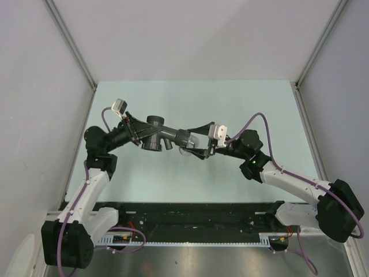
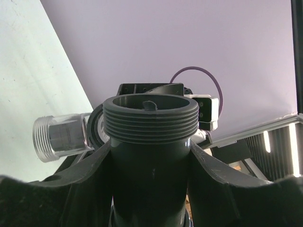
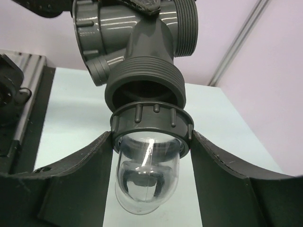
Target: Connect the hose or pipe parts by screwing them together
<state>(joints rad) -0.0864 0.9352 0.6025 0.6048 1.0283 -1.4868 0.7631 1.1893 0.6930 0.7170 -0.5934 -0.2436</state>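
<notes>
Above the table's middle, my left gripper [image 1: 139,134] is shut on a dark grey pipe fitting [image 1: 158,136] with several threaded mouths. In the left wrist view its fingers [image 2: 85,175] press both sides of the fitting's body [image 2: 150,156], whose threaded mouth [image 2: 150,118] points up. My right gripper [image 1: 200,149] is shut on a ribbed grey collar [image 3: 151,124] that carries a clear domed piece [image 3: 147,177]. The collar sits right against the fitting's lower threaded port [image 3: 144,80]. I cannot tell whether the threads have engaged. A clear threaded end [image 2: 59,139] sticks out left of the fitting.
The pale green table [image 1: 242,109] is walled by grey panels on the left, right and back. A black rail [image 1: 190,216] runs along the near edge between the arm bases. Purple cables loop off both wrists.
</notes>
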